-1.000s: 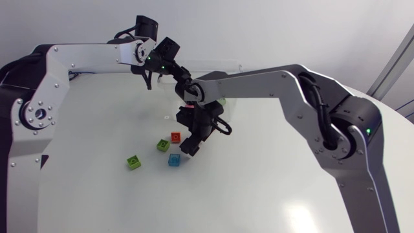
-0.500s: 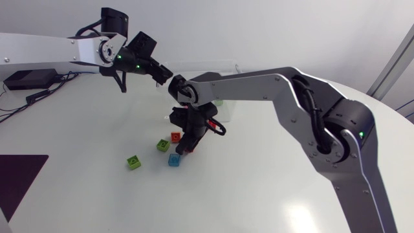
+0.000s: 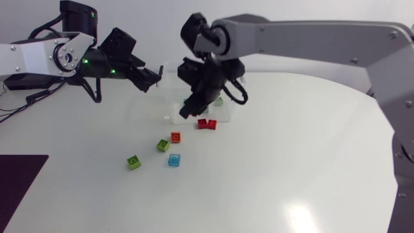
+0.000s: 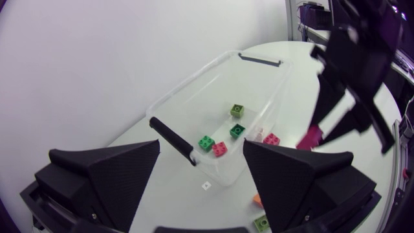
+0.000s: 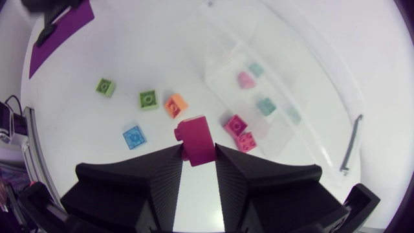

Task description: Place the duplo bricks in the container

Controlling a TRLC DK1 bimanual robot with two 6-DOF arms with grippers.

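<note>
Magenta brick is clamped between the right gripper's fingers and held aloft, the arm stretched past the middle with its wrist tipped down, just beside the container. Left gripper is spread wide near the container's handle end.

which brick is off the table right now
The magenta brick, clamped between the right gripper's fingers in the air; all the others lie on the table or inside the container.
</note>
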